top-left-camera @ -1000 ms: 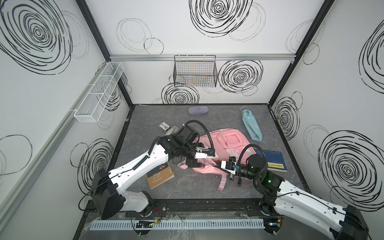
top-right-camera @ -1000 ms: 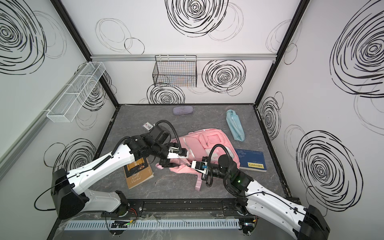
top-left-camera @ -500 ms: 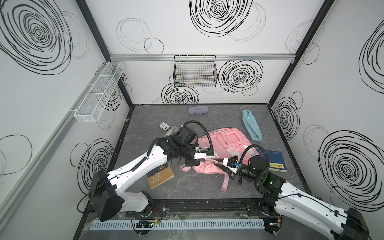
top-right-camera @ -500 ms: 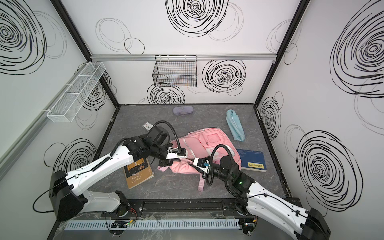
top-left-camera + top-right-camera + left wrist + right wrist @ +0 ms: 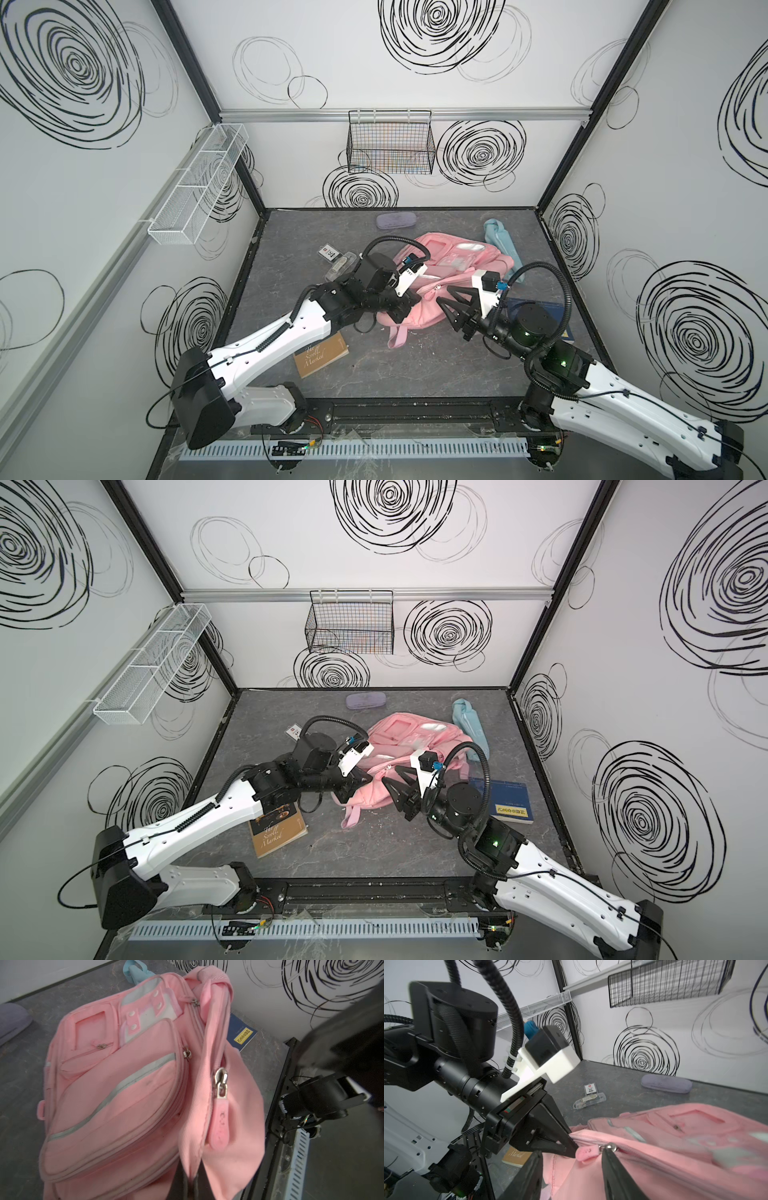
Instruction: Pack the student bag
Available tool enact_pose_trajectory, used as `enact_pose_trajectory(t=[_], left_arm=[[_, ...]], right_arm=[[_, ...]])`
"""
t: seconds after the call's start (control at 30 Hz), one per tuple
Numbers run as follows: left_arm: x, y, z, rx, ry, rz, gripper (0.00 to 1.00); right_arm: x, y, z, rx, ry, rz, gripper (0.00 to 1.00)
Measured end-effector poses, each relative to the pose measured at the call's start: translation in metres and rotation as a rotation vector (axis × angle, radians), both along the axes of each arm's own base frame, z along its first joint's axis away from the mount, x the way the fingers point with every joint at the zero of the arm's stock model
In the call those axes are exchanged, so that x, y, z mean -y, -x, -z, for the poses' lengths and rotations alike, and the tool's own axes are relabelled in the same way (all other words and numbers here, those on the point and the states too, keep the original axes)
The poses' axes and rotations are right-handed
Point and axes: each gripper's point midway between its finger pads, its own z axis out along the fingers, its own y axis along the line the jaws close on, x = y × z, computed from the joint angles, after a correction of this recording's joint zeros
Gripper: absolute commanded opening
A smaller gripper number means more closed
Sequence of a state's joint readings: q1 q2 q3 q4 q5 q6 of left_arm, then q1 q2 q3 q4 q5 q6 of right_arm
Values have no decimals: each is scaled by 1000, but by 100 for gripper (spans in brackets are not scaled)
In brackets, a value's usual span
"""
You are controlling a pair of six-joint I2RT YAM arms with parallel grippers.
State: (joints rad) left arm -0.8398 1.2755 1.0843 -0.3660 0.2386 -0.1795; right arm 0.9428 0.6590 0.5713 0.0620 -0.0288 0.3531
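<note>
Student bag [image 5: 457,266]: flat on the grey table [image 5: 415,374], mid-floor between both arms, front pockets up, one strap trailing toward the front edge.
Left gripper [image 5: 571,1152]: clamped tight on the bag's fabric edge, right beside the zip.
Right gripper [image 5: 439,304]: jaws apart, holding nothing, one finger either side of the pink zip pull [image 5: 584,1154].
Right wrist view only: that pinch up close, tips buried in the pink seam.
Left wrist view only: white press-studs [image 5: 133,1014] on the flap, metal slider [image 5: 221,1076], an embossed mark on the pull, too blurred to read.
Top views: light-blue pouch [image 5: 500,243] just beyond the bag, black wire basket [image 5: 390,145] on the back wall.
Writing: "The Scroll Marked" on the brown book [image 5: 322,353]; yellow label on the blue book [image 5: 242,1034], print too small to read; red mark and big black characters on the card [image 5: 590,1088], hard to read for sure.
Hidden: brown book partly under the left arm; blue book partly behind the right arm in both top views; contents of the clear case [image 5: 589,1101] hard to make out.
</note>
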Motion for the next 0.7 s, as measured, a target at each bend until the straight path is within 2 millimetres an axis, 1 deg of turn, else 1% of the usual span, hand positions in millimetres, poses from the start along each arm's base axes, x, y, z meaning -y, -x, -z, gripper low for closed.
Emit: enact_pose_trajectory(t=[0.07,0.13,0.23,0.27,0.33,0.4,0.47,0.6,0.7], left_arm=[[7,9,0,-49,21,-24,0],[12,15,2,-87,41,-40,0],[17,23,9,-138,59,-60,0],[18,24,11,-151,67,-65,0],[21,27,13,-171,85,-66,0],[22,30,12,-181,110,-64,0],[22,33,11,-187,132,-59,0],[20,39,1,-187,182,-49,0],[18,40,1,-201,205,-53,0]], right_arm=[[-2,1,12,-85,3,20,41],[-4,0,25,-150,16,43,38],[-1,-4,38,-216,20,85,38],[1,-5,38,-222,15,98,39],[4,-8,38,-234,0,125,44],[6,-10,38,-240,-10,147,47],[9,-13,39,-248,-21,164,47],[11,-16,48,-271,-34,170,47],[9,-13,51,-277,-55,149,49]])
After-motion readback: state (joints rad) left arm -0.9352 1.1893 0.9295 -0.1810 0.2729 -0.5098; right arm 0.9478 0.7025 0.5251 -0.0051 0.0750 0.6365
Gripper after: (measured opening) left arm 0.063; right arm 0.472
